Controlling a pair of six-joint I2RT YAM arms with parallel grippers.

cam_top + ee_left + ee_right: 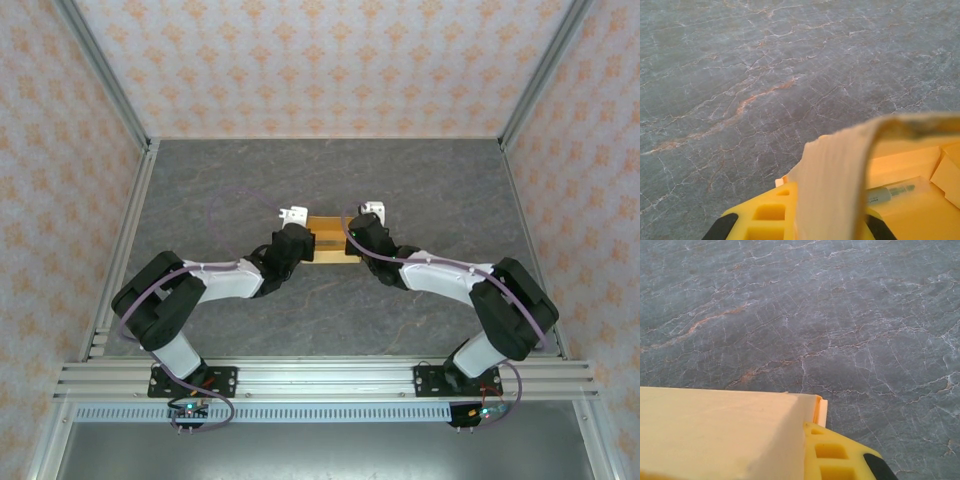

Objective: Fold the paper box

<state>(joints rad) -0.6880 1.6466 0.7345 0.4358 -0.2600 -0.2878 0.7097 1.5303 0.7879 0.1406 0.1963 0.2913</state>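
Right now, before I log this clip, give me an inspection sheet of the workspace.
Surface: grey marbled table.
Job's things: paper box, orange-yellow, partly folded, mid-table between the arms.
Clutter: nothing seen.
Grippers: left gripper and right gripper each shut on one end of the paper box.
Cables: purple cables looping along the arms.
Surroundings: patterned walls; aluminium frame rail at the near edge.

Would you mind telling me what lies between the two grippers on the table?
The paper box spans the gap between the left gripper and the right gripper, as the top view shows.
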